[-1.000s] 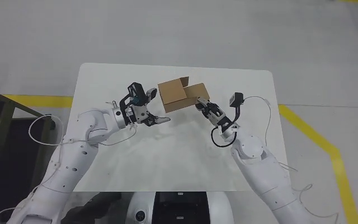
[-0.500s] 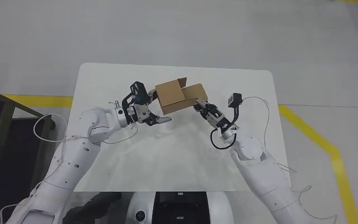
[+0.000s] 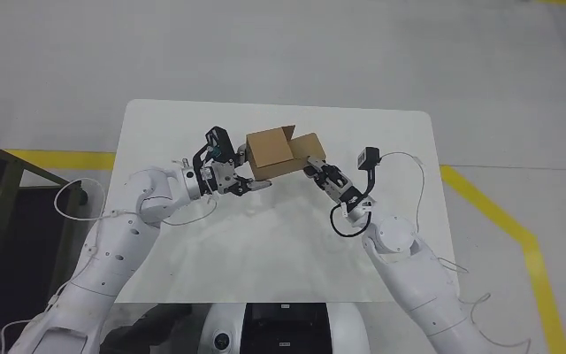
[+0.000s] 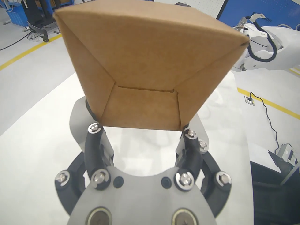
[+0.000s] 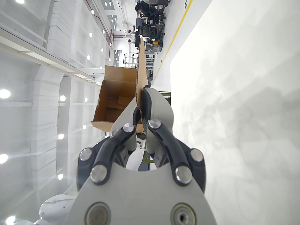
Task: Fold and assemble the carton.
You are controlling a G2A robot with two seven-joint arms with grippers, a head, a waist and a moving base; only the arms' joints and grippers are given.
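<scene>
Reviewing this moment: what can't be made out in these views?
1. Left wrist view: the carton hides its own far side and covers the tips of the left gripper, whose jaws stand spread.
2. Right wrist view: the right gripper has its jaws closed on a flap; its pads cover how deep the flap sits.
3. Top view: looking straight down, it is unclear whether the carton rests on the table or hangs above it.
</scene>
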